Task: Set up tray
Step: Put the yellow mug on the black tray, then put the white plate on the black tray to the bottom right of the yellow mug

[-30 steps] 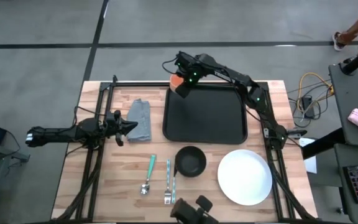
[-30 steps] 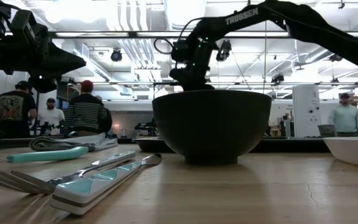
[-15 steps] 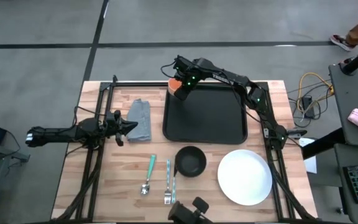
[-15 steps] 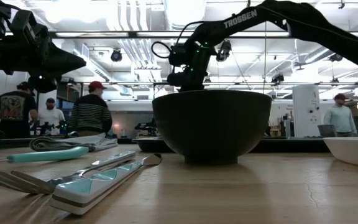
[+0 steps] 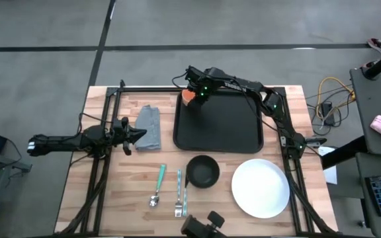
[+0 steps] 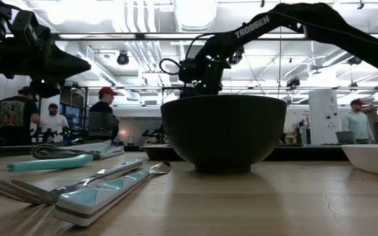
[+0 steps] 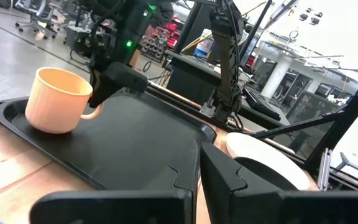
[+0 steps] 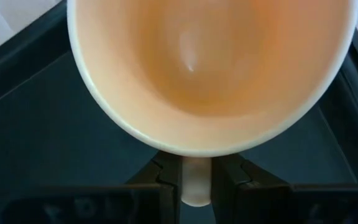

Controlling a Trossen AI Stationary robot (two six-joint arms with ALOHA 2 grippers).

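Note:
A peach cup [image 5: 188, 96] stands upright in the far left corner of the black tray [image 5: 220, 129]; the left wrist view shows the cup [image 7: 53, 99] with its bottom on the tray floor [image 7: 135, 143]. My right gripper [image 5: 196, 92] reaches over the tray's far rim and is shut on the cup. My left gripper [image 5: 137, 135] waits shut near the table's left edge, beside a folded grey cloth [image 5: 149, 127]. In the low view the black bowl hides the cup, and the right gripper [image 6: 199, 78] shows above the bowl. My right gripper pinches the cup's handle [image 8: 196, 182] between its two fingers [image 8: 166, 183]. It comes slanting down from above and from the table's right side, looking into the cup's mouth. The cup stays upright, its base on the tray floor in the far left corner.
On the near part of the table, in front of the tray, lie a small black bowl [image 5: 203, 171], a white plate [image 5: 260, 188], a teal-handled spoon [image 5: 158, 185] and a fork [image 5: 178, 194]. People stand in the room beyond the table.
My right gripper, still shut on the handle, has sunk down and a little toward the near edge. The cup has come from above the tray's far rim down into the far left corner.

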